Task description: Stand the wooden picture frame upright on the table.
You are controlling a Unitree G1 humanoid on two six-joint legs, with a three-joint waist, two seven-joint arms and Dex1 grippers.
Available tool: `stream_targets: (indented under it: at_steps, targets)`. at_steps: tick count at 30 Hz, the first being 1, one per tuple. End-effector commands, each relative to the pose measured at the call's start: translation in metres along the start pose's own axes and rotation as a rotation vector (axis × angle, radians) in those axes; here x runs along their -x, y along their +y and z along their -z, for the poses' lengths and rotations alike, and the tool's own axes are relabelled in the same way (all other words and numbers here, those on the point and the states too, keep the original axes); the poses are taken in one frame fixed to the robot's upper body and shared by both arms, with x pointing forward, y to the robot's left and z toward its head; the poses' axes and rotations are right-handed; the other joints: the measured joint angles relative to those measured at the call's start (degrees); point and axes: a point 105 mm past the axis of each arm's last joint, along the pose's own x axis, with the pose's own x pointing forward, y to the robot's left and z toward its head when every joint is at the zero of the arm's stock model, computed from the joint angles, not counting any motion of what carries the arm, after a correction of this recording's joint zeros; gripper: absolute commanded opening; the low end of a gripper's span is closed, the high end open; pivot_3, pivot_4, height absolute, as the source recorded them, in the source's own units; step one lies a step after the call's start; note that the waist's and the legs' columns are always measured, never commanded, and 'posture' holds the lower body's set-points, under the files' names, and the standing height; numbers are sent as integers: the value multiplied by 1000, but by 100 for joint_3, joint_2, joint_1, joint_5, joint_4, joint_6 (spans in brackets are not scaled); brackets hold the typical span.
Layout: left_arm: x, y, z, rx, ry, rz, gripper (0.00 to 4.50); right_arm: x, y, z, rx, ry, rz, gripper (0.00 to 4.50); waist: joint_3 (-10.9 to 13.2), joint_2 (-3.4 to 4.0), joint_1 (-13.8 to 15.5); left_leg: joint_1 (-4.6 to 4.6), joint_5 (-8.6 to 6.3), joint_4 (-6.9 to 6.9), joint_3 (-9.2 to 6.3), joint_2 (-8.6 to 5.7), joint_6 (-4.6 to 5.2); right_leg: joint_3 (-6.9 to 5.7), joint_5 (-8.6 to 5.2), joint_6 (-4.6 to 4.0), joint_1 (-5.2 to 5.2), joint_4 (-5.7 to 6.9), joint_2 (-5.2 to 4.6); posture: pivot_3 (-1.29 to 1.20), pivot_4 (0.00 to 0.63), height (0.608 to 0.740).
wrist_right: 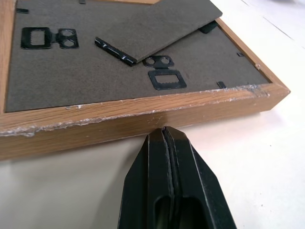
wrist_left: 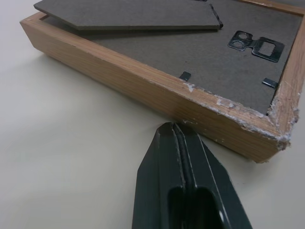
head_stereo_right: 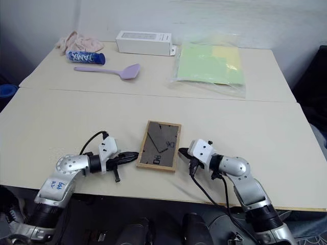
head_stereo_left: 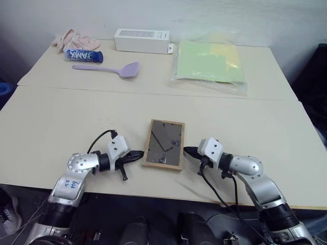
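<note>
Beige and wide, the table [head_stereo_left: 61, 127] is two slabs joined by a seam, and the wooden picture frame [head_stereo_left: 164, 144] lies flat on the near slab, dark back up, with its fold-out stand raised a little off the backing. Beyond the frame, on the far slab, sit a clear bag of green and yellow sheets [head_stereo_left: 210, 62], a long white box [head_stereo_left: 141, 40], a purple spatula [head_stereo_left: 108, 69], a blue tube [head_stereo_left: 84, 55] and a pink cloth [head_stereo_left: 74, 39]. Just left of the frame the left gripper [head_stereo_left: 136, 155] has its fingers pressed together, tips at the wooden edge. Just right of the frame the right gripper [head_stereo_left: 189, 151] is likewise closed, tips at the opposite edge.
</note>
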Motion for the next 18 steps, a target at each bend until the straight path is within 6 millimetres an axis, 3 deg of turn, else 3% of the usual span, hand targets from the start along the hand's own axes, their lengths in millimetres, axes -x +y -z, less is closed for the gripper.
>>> stream_targets:
  at_steps: [1,5,7,9,11,14,17,18]
  targets:
    - [9,4,11,23,56,-68,15,1,-2,-8,33,-29,-14,0,0,0,-6,1,0,0,0,0,0,0,0,0,0,1,0,0,150,740]
    - [31,7,8,135,92,-71,15,10,-6,-10,52,-30,-14,0,0,0,-59,2,1,-1,0,5,-2,1,0,0,-1,2,3,0,150,740]
    - [41,7,6,295,86,-74,394,15,-9,-11,59,-20,-22,0,0,0,-80,3,1,-3,-2,5,-2,2,0,0,-1,1,2,0,150,740]
    - [54,3,4,567,87,-15,861,20,-8,-11,65,-3,-55,0,0,0,-97,2,1,-3,-7,5,-2,0,0,0,1,1,1,0,150,740]
    - [62,-5,2,772,168,70,1437,23,-4,-12,71,15,-90,0,0,-2,-116,2,1,-3,-11,6,-3,-1,0,-1,1,6,1,0,150,740]
    - [59,4,-2,979,206,71,2232,20,4,-12,73,36,-128,0,-1,1,-117,3,4,-4,-15,2,-5,-3,-1,-1,4,7,0,0,150,740]
    - [40,6,-8,1074,261,113,3049,16,8,-9,55,64,-135,0,-2,-1,-78,1,6,0,-17,-7,-3,-3,-1,0,4,13,0,0,150,740]
    - [32,7,-12,1081,253,130,3049,14,9,-10,54,63,-135,0,-3,-2,-44,-1,5,0,-16,-8,-2,-2,0,0,3,13,1,0,150,740]
